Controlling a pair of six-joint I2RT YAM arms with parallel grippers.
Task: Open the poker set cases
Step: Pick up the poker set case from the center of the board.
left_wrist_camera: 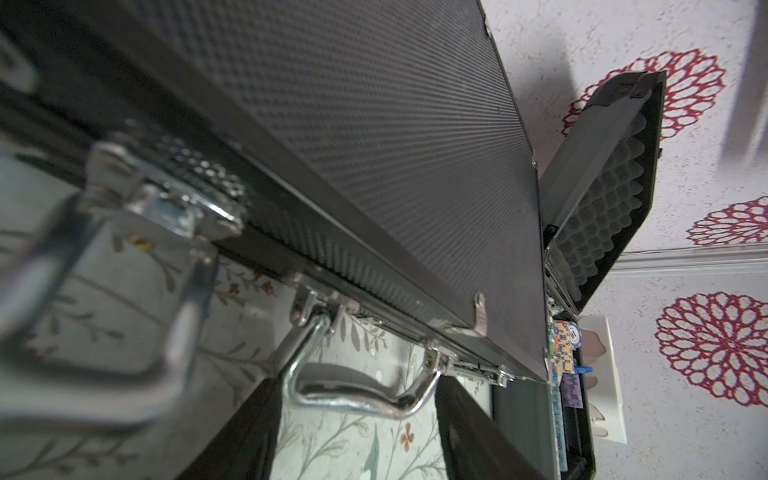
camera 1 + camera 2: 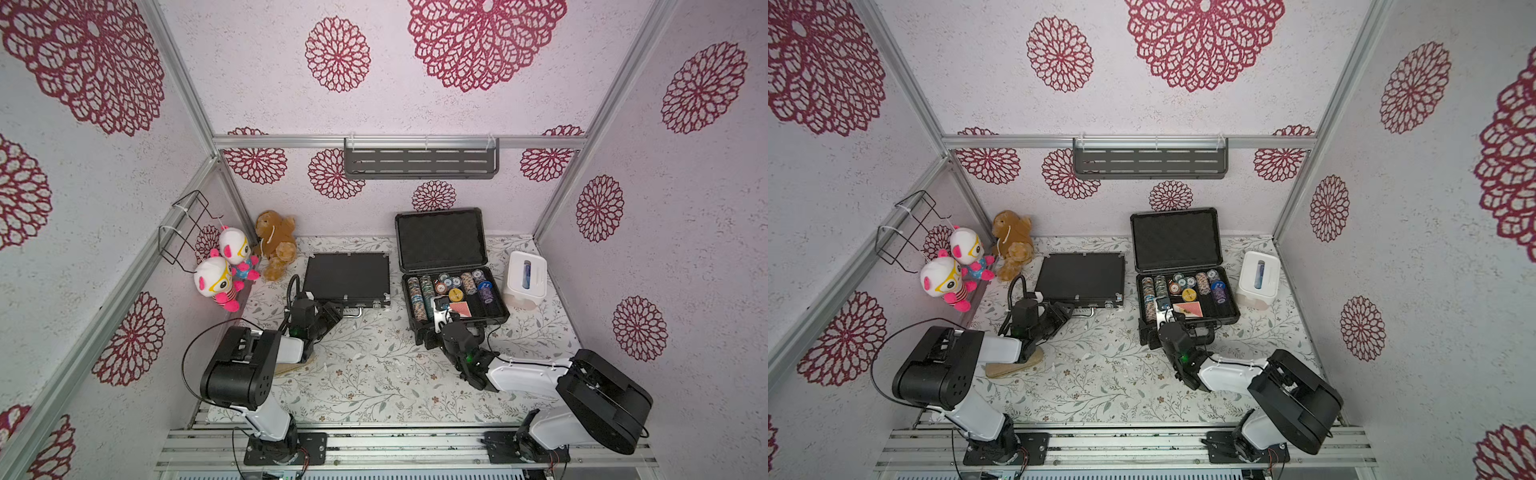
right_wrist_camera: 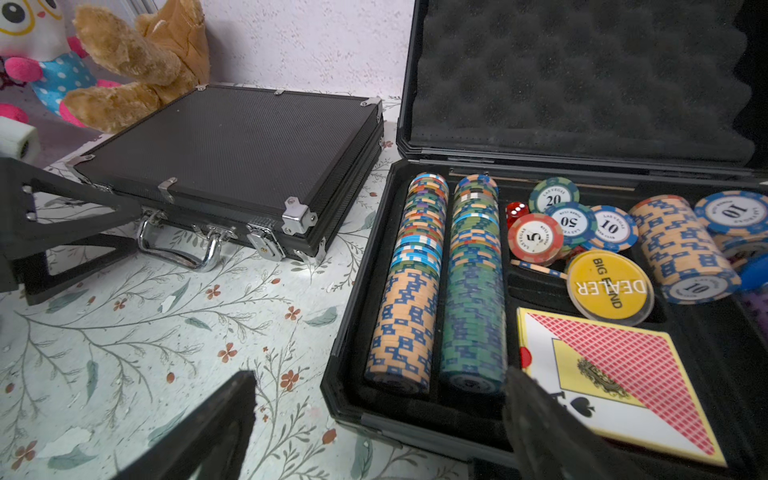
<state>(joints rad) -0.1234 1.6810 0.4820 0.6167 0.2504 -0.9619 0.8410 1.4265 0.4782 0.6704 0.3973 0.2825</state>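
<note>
The slim black case (image 2: pixel 347 276) lies shut on the flowered table, its silver handle (image 1: pixel 357 395) facing the front edge. My left gripper (image 2: pixel 337 311) sits at that front edge, left of the handle. In the left wrist view its dark fingers (image 1: pixel 232 436) stand apart with the handle seen between them, gripping nothing. A silver latch (image 1: pixel 166 203) is close and blurred. The thicker dark-grey case (image 2: pixel 496 309) stands open, foam lid (image 2: pixel 440 239) upright, with chips and cards inside. My right gripper (image 3: pixel 374 436) is open over this case's front left corner.
A white tissue box (image 2: pixel 524 279) stands right of the open case. Plush toys (image 2: pixel 232 266) and a brown bear (image 2: pixel 276 243) fill the back left corner. A wire rack (image 2: pixel 189 226) hangs on the left wall, a dark shelf (image 2: pixel 419 160) on the back wall.
</note>
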